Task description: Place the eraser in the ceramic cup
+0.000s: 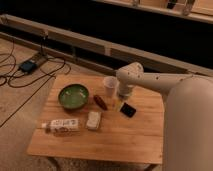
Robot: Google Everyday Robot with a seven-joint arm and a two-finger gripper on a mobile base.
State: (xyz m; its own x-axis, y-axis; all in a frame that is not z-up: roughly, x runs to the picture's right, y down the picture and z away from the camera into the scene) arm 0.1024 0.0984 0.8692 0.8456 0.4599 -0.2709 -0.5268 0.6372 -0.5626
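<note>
The black eraser (128, 109) lies flat on the wooden table (125, 137), right of centre. The white ceramic cup (110, 85) stands upright near the table's far edge, up and left of the eraser. My gripper (121, 100) hangs from the white arm that reaches in from the right. It is just right of the cup and just up and left of the eraser, close above the table. It holds nothing that I can see.
A green bowl (73, 96) sits left of the cup. A reddish-brown oblong thing (100, 102) lies between bowl and eraser. A pale whitish block (93, 120) and a lying bottle (61, 125) are at the front left. Cables (30, 67) run over the floor.
</note>
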